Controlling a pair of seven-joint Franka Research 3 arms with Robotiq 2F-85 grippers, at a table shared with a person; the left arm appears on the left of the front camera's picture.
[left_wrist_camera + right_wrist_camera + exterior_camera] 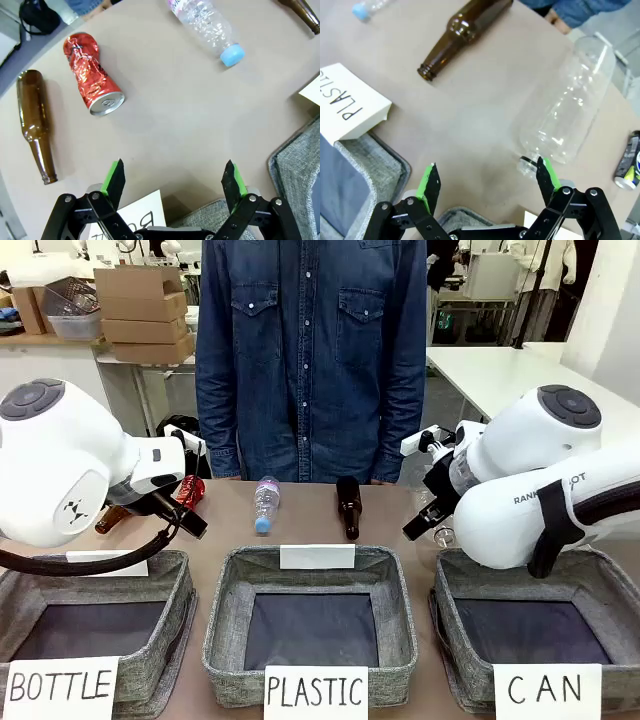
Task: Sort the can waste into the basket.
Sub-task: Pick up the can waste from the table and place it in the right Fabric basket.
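Note:
A crushed red can [92,75] with white print lies on its side on the table, ahead and left of my open left gripper [175,177]; nothing is between the fingers. From the front the red can [190,490] sits just behind the left gripper [187,517]. A dark can [630,162] with yellow-green and white markings lies at the right edge of the right wrist view, right of my open, empty right gripper [487,182]. The grey basket [441,587] signed "CAN" stands at the front right, under the right arm, near the right gripper [425,520].
Brown glass bottles [35,125] [462,35] and clear plastic bottles [207,27] [565,115] lie on the table. Baskets signed "PLASTIC" [225,620] and "BOTTLE" [175,615] stand at front centre and left. A person in a denim shirt [310,350] stands at the far side.

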